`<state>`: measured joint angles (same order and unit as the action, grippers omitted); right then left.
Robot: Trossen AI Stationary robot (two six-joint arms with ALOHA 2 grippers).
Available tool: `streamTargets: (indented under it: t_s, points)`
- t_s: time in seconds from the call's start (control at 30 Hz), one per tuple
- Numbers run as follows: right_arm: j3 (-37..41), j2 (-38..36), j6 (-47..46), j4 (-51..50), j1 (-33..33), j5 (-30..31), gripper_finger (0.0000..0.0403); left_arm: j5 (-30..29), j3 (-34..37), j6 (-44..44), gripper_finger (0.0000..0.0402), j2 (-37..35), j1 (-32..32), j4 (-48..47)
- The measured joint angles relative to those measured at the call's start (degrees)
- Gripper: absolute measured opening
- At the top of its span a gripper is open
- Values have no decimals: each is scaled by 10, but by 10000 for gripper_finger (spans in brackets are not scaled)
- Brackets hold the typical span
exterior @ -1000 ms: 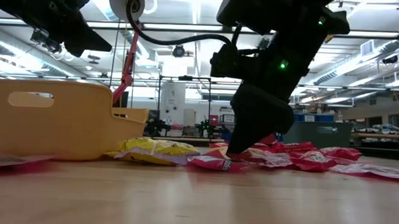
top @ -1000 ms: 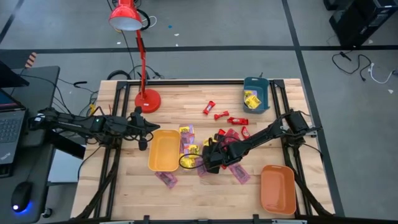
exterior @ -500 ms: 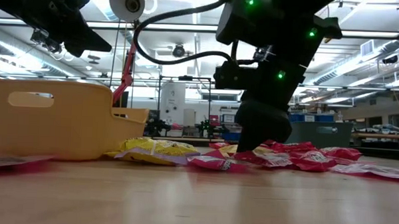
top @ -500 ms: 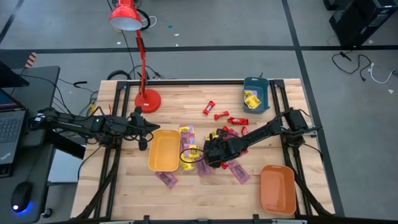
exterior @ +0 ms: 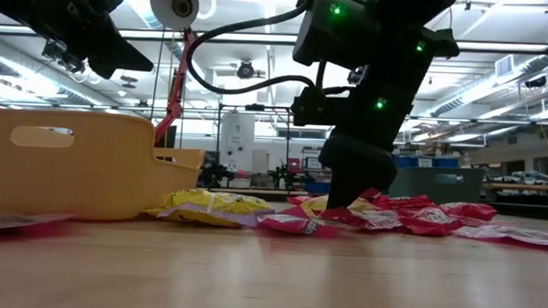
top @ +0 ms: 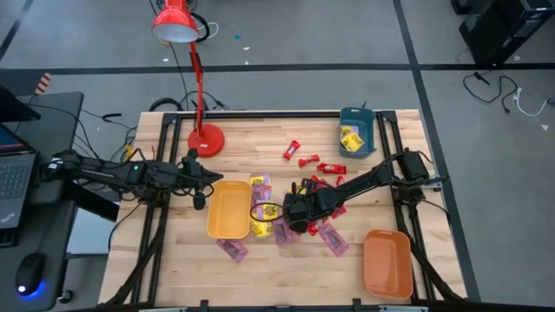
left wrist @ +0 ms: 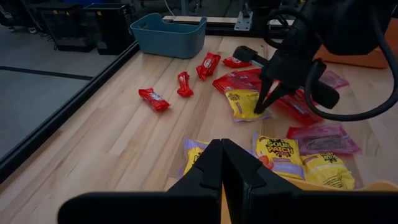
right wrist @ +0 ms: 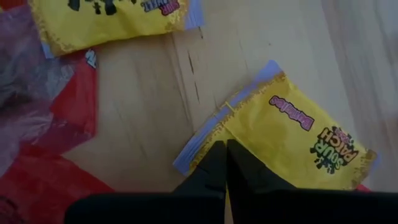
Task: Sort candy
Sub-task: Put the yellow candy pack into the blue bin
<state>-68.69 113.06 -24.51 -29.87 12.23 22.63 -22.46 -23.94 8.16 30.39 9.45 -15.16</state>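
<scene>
Wrapped candy [top: 323,232] lies scattered mid-table: red sweets [top: 300,157], yellow packets [left wrist: 280,152] and pinkish-purple packets [left wrist: 323,137]. My right gripper [top: 293,215] reaches in from the right and points down into the pile. It is shut on a yellow packet [right wrist: 292,134] that lies flat on the wood. My left gripper [top: 201,182] hangs shut above the table at the far left corner of an orange tray [top: 227,210] and holds nothing. My right gripper pinches the yellow packet at its edge [right wrist: 231,127], just inside the lilac sealed end, between the two fingertips [left wrist: 261,109]. The fingers come from above, pointing down. The packet still lies flat on the table.
A teal tray [top: 357,132] with yellow packets stands at the far right. A second orange tray [top: 387,263] sits at the near right. A red desk lamp [top: 205,137] stands at the far left. Bare wood shows along the near edge.
My right gripper has shifted a little toward the table's far edge over the pile and has shut its fingers on the yellow packet's edge. The packet has stayed on the table.
</scene>
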Motion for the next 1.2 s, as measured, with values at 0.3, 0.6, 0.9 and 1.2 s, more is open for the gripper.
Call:
streamTargets:
  t_s: [0.3, 0.6, 0.9, 1.2]
  points:
    - [0, -35, -1, -1, 4, 0, 0, 0, 0, 0, 8, 0, 0, 0]
    - [0, -35, 41, 9, 36, 6, 14, 0, 0, -2, 8, 0, 0, -2]
    - [0, -19, 36, 58, 38, 38, 115, 0, 0, -5, 8, 0, 0, -3]
    - [0, -5, -5, 54, 31, 65, 169, 0, 0, -4, 8, 0, 0, -16]
